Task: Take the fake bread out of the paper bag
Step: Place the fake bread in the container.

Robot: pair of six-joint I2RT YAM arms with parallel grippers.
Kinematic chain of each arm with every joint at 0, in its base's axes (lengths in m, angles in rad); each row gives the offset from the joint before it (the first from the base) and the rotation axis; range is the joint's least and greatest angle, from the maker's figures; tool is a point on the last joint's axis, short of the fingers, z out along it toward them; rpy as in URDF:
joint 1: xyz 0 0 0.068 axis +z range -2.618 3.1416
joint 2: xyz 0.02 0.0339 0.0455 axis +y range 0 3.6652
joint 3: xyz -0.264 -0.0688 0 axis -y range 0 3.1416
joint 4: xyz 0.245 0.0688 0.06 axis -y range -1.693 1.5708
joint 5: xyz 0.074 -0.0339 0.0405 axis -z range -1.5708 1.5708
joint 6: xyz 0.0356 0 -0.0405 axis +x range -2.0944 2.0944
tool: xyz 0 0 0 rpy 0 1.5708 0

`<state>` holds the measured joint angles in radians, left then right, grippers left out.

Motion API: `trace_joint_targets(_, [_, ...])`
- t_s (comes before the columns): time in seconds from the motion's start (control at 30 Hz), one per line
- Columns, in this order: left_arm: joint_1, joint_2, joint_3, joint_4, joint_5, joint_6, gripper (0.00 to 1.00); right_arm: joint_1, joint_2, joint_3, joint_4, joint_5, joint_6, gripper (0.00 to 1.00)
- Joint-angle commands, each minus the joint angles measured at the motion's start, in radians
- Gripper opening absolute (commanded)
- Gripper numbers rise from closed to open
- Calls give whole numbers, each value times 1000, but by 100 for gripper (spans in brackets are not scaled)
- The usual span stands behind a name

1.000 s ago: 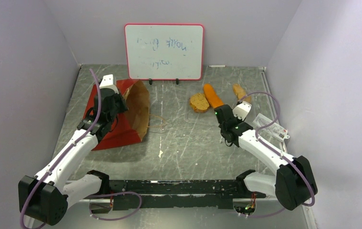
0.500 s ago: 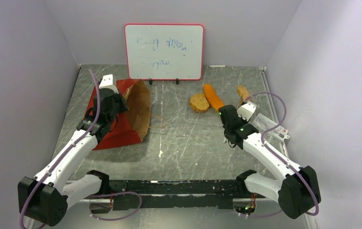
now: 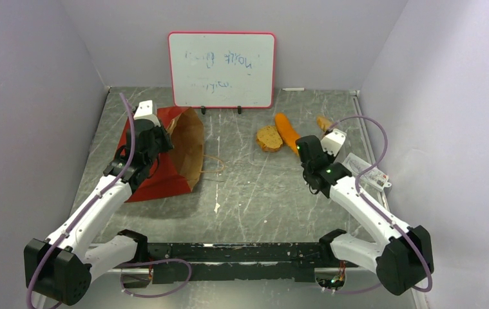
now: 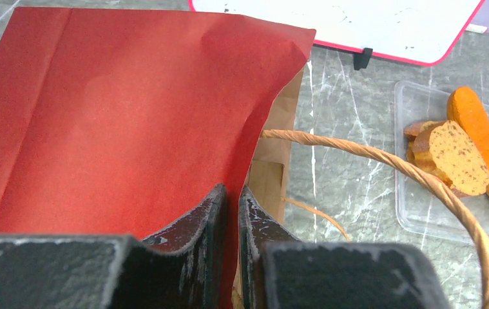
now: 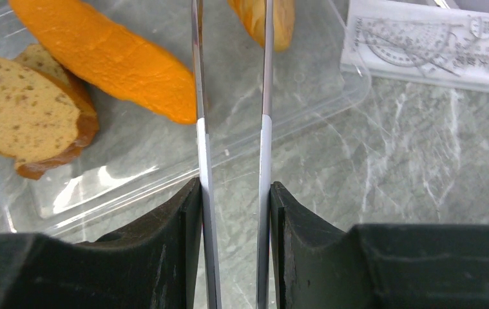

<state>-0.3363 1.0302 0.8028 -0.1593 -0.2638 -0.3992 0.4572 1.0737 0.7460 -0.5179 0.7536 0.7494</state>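
tabletop (image 3: 248, 193) of veined grey stone, paper bag (image 3: 167, 181), lilac walls (image 3: 29, 77), whiteboard (image 3: 221, 69) behind

Top camera looks down from six o'clock, high; left wrist hugs the paper bag (image 4: 100, 116), facing one o'clock; right wrist, close, faces perhaps twelve; all share the clear tray (image 5: 132, 183)
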Motion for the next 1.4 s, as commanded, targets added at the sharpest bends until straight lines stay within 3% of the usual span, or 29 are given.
trace_joint_targets(0.0, [9, -13, -3, 47, 20, -14, 7, 23, 27, 56, 79, -38, -64, 0])
trace_joint_targets(0.43, [16, -8, -7, 54, 26, -12, 7, 31, 196, 108, 113, -122, -87, 0])
trace_joint_targets(0.93, [18, -2, -11, 57, 32, -14, 7, 31, 214, 64, 152, -94, -43, 0])
trace_joint_targets(1.23, [19, -13, -13, 54, 32, -18, 7, 31, 181, 56, 152, -140, -60, 27])
trace_joint_targets(1.37, [18, -16, -14, 51, 35, -20, 7, 31, 158, 48, 148, -149, -56, 32])
